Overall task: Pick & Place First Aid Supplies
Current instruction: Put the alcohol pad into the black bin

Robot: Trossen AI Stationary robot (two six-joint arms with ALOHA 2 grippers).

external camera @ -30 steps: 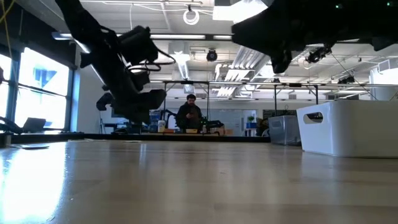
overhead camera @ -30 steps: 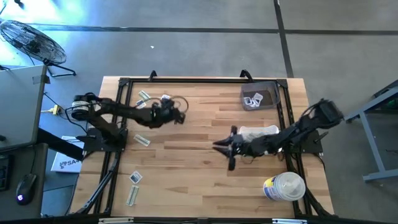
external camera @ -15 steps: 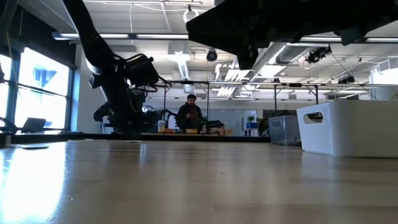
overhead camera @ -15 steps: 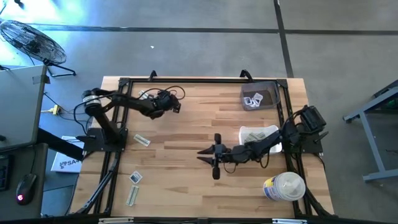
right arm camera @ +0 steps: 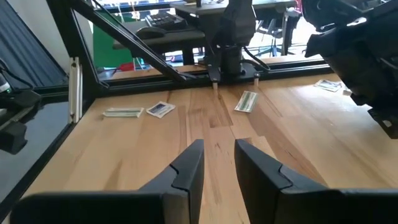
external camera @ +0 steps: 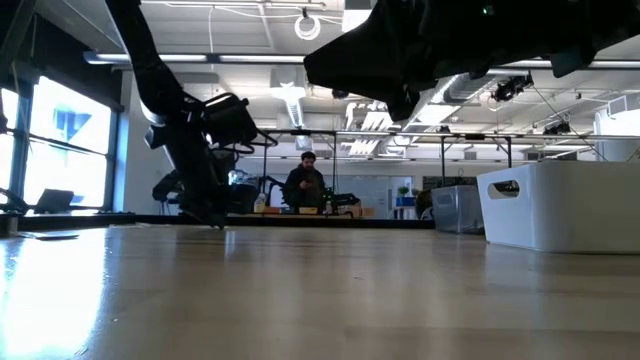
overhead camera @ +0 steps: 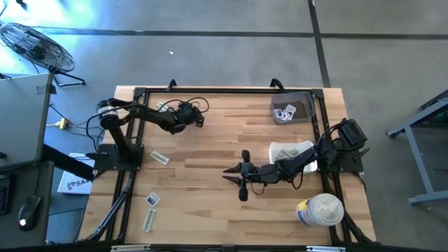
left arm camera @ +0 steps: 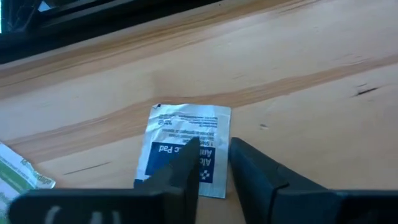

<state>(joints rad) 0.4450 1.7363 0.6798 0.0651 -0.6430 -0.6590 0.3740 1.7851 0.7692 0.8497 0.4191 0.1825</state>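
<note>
High view shows a pale wooden plank tabletop framed by black metal rails. The left pincer sits at the far left area, lowered over a small square white sachet with a dark blue printed panel; in the left wrist view its 2 dark fingers straddle the sachet's near edge with a narrow gap between them, not clamped on it. A greenish-white strip wrapper lies just beside the sachet.

The right pincer hangs over the middle of the tabletop, its fingers parted by a slim gap and holding nothing. In the right wrist view, a flat strip wrapper, another strip and a square sachet lie flat and apart on the wood ahead.

More packets rest in a dark square bin at the far right corner, and a white rectangular bin sits by the right arm. A round white tub with a yellow-blue label stands near the right front corner.
</note>
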